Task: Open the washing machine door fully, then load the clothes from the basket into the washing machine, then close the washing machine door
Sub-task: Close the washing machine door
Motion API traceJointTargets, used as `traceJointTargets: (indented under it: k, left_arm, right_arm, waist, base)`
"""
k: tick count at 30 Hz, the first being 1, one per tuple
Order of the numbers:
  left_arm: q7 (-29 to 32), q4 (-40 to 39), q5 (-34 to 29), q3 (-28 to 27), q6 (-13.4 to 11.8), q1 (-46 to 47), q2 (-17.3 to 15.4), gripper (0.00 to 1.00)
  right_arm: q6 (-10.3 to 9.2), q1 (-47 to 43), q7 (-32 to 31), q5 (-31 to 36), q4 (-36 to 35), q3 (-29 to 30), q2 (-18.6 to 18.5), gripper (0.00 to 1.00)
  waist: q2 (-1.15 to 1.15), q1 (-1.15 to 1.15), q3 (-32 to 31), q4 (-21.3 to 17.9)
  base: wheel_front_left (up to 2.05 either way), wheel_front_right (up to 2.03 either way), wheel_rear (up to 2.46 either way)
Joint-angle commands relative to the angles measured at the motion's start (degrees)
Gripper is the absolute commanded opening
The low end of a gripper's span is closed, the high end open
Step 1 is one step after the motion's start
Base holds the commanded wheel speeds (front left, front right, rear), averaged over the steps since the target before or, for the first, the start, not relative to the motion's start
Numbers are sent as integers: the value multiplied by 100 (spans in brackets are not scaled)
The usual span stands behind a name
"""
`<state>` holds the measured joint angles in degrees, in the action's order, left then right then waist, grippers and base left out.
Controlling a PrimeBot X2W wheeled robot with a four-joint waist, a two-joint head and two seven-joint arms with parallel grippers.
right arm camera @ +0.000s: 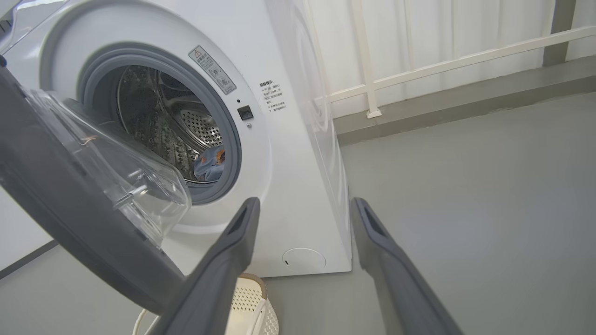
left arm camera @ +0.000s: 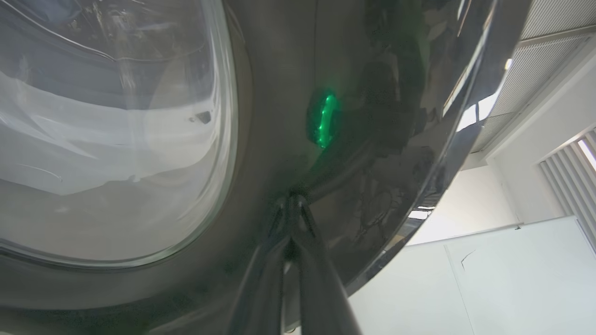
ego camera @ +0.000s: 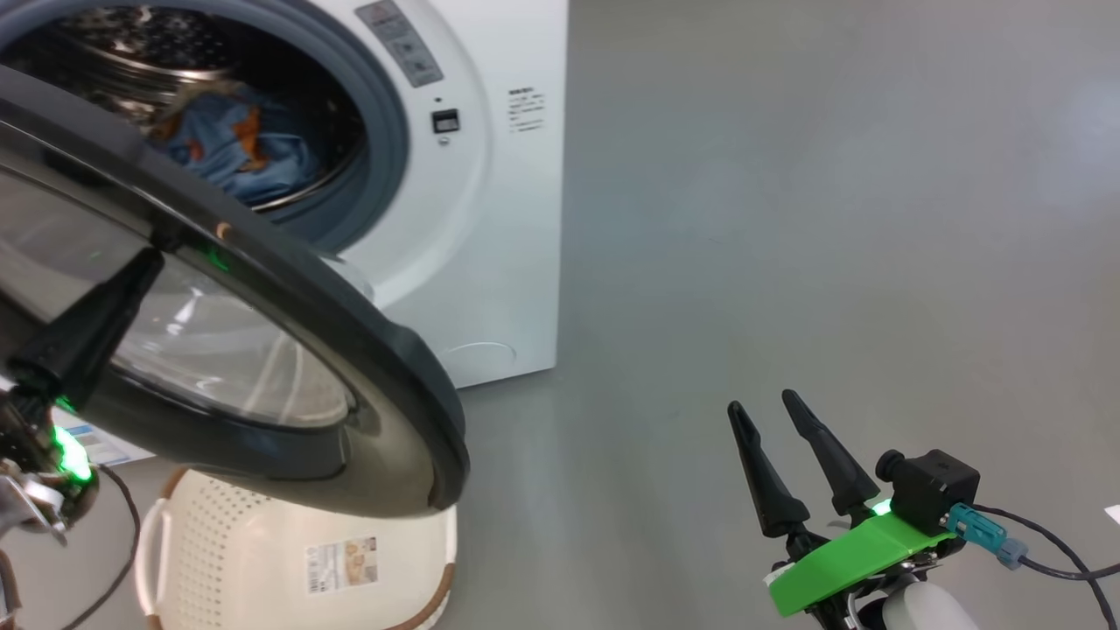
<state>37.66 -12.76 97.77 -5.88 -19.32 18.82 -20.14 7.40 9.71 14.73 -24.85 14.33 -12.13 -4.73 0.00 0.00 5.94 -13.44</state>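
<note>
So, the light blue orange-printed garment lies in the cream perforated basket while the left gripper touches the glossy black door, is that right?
Not quite: the head view shows the light blue garment inside the steel drum, not the cream basket; the rest holds.

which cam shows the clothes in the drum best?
Head view: the clothes lie large in the drum, blue with orange print clear. Right wrist view catches a small blue patch of them low in the drum. Left wrist view faces the glossy door.
</note>
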Motion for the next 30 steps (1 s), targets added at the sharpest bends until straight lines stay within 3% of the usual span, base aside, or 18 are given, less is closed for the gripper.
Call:
traceJointTargets:
  k: [1,30]
  left_arm:
    - [-39,-105,-92,-235,81,336,-255,0]
    - [-296,715,-454,-458,304,1025,-553,0]
  right_arm:
    - [9,218,27,49,-163,-112,47,100]
    - [9,211,27,102,-366,-73,173,100]
  waist:
    - [0,0,77,-116]
    - [0,0,573,-894]
  base:
    - [0,0,0]
    - [0,0,0]
